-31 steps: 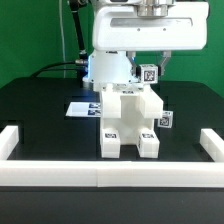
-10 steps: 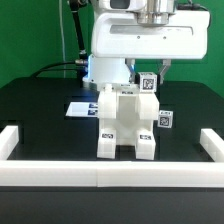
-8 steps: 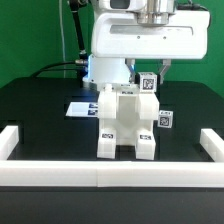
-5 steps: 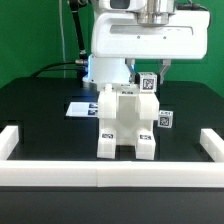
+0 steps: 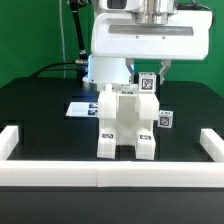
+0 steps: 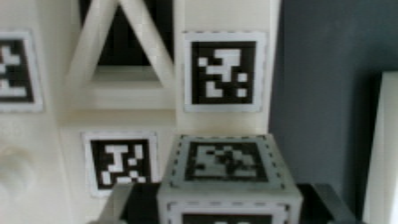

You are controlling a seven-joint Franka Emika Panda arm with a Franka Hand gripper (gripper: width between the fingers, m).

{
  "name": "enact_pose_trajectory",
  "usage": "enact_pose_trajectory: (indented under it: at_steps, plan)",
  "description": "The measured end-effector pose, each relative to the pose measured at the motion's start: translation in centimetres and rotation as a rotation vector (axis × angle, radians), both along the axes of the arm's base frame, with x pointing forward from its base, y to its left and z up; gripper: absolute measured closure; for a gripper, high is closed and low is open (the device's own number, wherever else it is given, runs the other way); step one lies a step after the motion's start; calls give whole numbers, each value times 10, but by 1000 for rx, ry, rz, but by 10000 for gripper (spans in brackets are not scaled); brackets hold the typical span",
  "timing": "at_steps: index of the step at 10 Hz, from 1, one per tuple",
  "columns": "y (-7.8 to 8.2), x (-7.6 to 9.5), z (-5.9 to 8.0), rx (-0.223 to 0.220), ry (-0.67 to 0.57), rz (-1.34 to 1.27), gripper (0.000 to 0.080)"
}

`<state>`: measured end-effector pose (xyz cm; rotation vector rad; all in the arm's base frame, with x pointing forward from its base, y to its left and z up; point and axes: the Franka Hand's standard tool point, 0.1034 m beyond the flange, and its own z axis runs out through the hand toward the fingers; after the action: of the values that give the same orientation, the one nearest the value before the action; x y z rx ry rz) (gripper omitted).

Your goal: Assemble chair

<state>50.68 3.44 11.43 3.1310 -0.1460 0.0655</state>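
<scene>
chair (image 5: 125, 122) upright mid-table | your gripper (image 5: 148, 75) over its far side, jaws clamped on tagged white piece (image 5: 148, 84) | marker board (image 5: 82, 108) at the exterior view's left

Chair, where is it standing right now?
Exterior view: the chair stands mid-table, just behind the front rail, with the marker board behind it toward the view's left.

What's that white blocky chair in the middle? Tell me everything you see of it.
The chair is a small, chunky build of white plastic-looking blocks bearing black-and-white square tags. It stands upright on the black table on two blocky feet, in front of the marker board. A tagged block tops it on the exterior view's right, the pincer closed on it.
</scene>
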Motion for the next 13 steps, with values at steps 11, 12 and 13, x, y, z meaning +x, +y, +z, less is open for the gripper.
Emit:
enact_pose_trajectory:
  at_steps: [11, 12, 13]
  plan:
    - [3, 0, -1, 43, -1, -654, 512]
    - [3, 0, -1, 49, 0, -731, 512]
    - [4, 0, -1, 57, 2, -803, 512]
